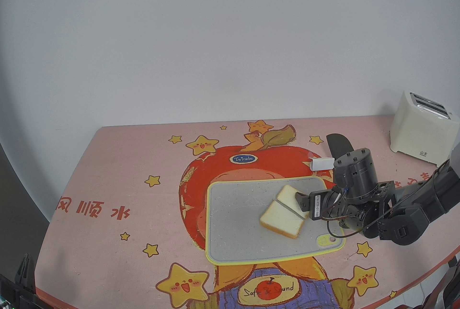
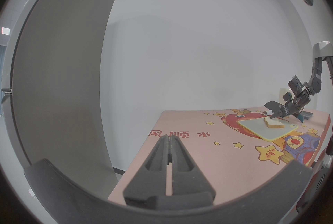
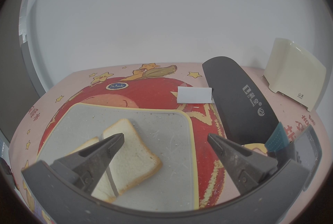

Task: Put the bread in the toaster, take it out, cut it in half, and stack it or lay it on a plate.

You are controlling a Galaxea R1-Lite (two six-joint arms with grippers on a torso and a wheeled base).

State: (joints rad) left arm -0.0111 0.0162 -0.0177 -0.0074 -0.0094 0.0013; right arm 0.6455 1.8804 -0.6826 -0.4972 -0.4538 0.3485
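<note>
Our right end effector (image 3: 165, 137) hangs spread wide by the cut bread (image 3: 135, 155); we should straddle one half squarely and close gently, avoiding the knife (image 3: 239, 99).

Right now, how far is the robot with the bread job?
Done: the bread lies cut in two halves on the cutting board, and the knife lies on the table beside it. In hand: the open right gripper is at the halves. Left: stacking or plating them.
</note>
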